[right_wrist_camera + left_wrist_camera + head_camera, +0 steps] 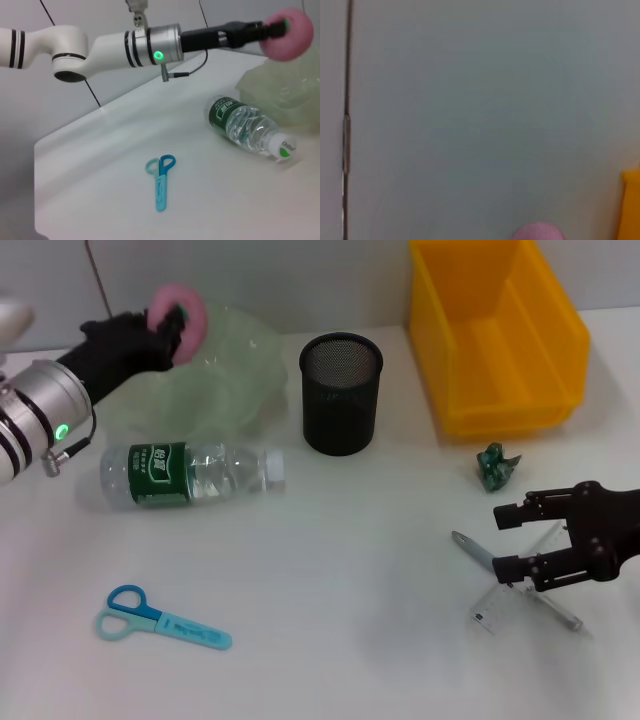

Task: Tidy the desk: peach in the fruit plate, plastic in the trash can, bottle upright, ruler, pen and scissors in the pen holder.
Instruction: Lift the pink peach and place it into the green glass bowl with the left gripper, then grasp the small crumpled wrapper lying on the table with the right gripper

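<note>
My left gripper (174, 333) is shut on the pink peach (196, 320), holding it above the back left rim of the pale green fruit plate (225, 380). The peach (290, 34) also shows in the right wrist view, and its top edge (537, 233) in the left wrist view. A plastic bottle (190, 475) lies on its side in front of the plate. Blue scissors (160, 620) lie near the front left. The black mesh pen holder (341, 392) stands mid-table. My right gripper (508, 540) is open well above the pen (480, 553) and the clear ruler (505, 605). Crumpled green plastic (497, 464) lies beside it.
The yellow trash can (495, 335) stands at the back right, just behind the green plastic. In the right wrist view the bottle (247, 127) and scissors (161, 182) lie on the white table, whose front left edge is well away from the scissors.
</note>
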`<state>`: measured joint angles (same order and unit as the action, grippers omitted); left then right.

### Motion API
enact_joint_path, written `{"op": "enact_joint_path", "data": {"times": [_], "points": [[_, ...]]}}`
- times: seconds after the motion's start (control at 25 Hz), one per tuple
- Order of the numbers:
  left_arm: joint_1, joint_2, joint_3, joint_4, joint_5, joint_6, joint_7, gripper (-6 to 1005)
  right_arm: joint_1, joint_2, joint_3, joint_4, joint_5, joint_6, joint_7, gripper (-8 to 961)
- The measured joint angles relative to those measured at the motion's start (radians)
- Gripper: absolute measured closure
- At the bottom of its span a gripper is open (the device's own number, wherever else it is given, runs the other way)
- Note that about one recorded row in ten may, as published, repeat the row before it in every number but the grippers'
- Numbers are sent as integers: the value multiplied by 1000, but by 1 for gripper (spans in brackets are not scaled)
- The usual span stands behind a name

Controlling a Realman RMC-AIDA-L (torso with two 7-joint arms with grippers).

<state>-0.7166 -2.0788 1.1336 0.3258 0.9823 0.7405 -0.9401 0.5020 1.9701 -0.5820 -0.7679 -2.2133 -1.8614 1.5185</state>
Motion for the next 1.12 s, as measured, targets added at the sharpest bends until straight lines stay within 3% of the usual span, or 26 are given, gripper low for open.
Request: {"op": "enact_joint_path", "data": {"times": [0.24,0.56,0.76,0.84,0.96,1.12], "points": [[-2,-1,24,-2,-3,-43,17,784,3,2,-3,1,0,4,-1,141],[5,-1,23,3,-3,-48,11,554,6,4,-4,1,0,4,-5,142],[6,-1,19,4,-3,-48,10,290,6,4,-4,1,0,4,-6,142],[9,-1,17,6,-3,-42,5,255,6,4,-4,1,0,4,-6,142],[16,4,28,14,4,13,-69,202,4,4,-1,1,0,4,-6,142],[89,32,65,103,63,246,-287,184,2,4,4,1,0,3,-6,143]]}}
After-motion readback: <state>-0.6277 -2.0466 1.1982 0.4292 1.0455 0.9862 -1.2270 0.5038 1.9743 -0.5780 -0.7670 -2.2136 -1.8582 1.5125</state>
